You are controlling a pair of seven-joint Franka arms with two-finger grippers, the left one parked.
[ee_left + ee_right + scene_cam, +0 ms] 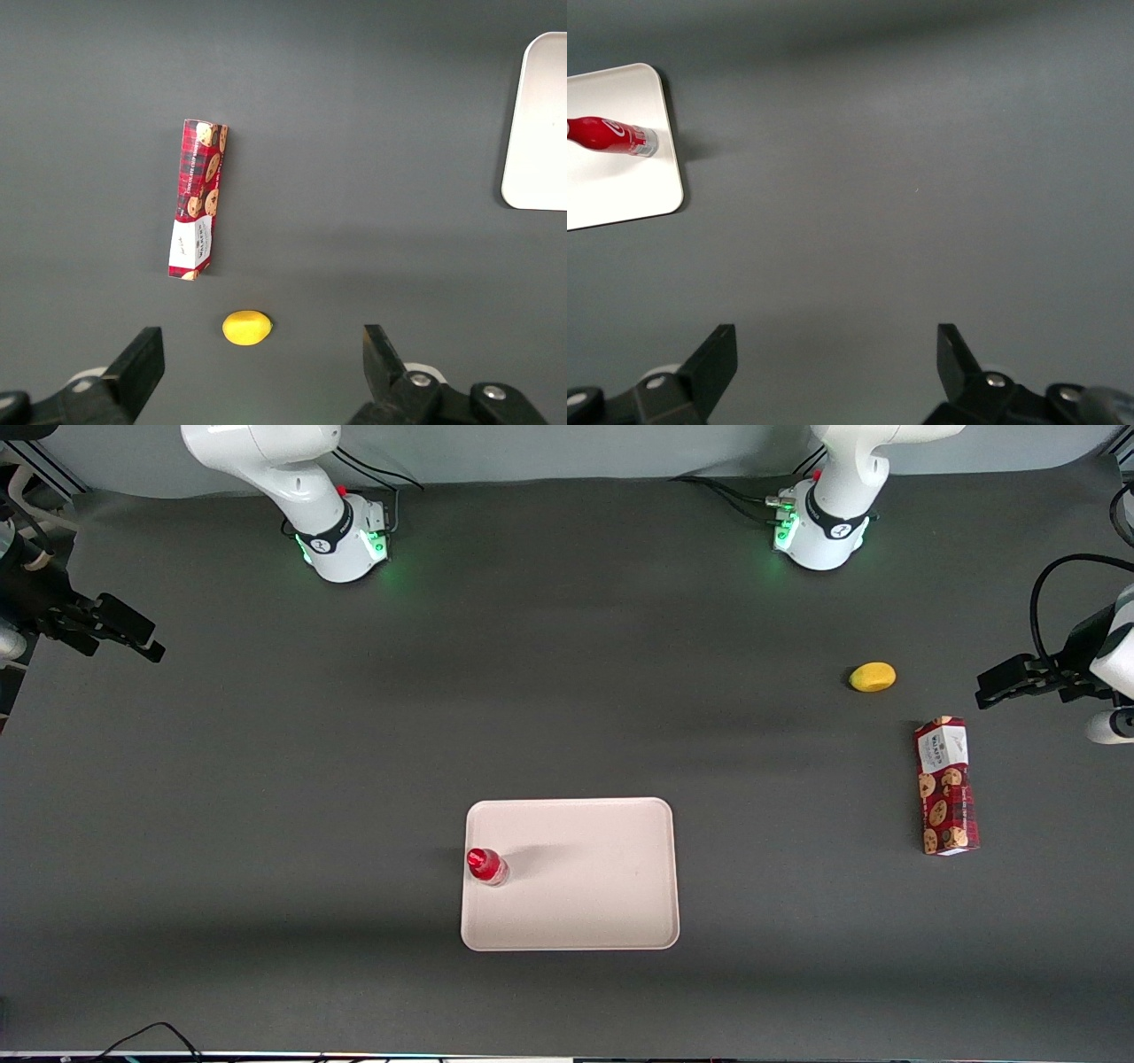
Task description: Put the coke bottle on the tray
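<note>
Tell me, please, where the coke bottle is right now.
The coke bottle stands upright on the tray, just inside the rim at the working arm's end. The open gripper is well away at the table's edge.

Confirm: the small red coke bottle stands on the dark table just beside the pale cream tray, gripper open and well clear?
Not quite. The small red coke bottle stands on the pale cream tray, near its rim, as the front view shows. The gripper is open and well clear.
</note>
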